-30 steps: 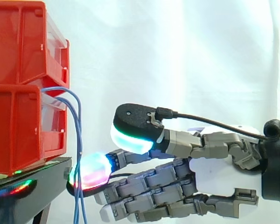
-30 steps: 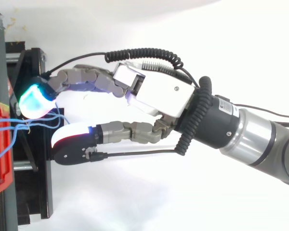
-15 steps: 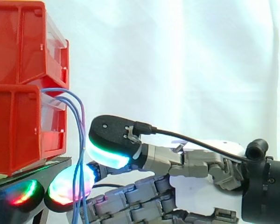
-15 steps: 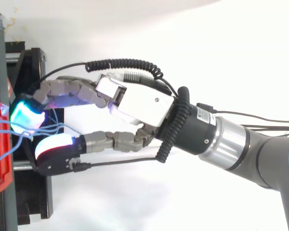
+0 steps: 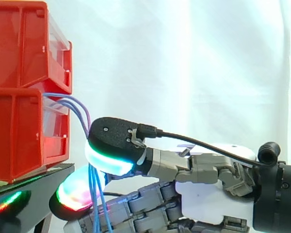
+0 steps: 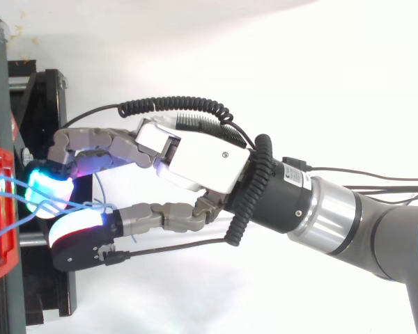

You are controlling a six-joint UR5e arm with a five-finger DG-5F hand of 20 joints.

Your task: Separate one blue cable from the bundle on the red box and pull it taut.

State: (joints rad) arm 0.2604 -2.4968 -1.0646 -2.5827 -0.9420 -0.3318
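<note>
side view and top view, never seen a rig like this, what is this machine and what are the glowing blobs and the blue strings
This is a robot arm with a hand of fingers and a thumb on its end. The glowing blobs are the hand's own fingertip pads, not lamps. One picture is taken from beside the work, level with it; the other looks down from above. Both show the same moment. At the left, two red bins are stacked on a black stand, before a white curtain. Thin blue cables come out of the lower bin and hang down. The thumb and a finger are closed on them, and several cables seem to run between the pads, not one alone.
</note>
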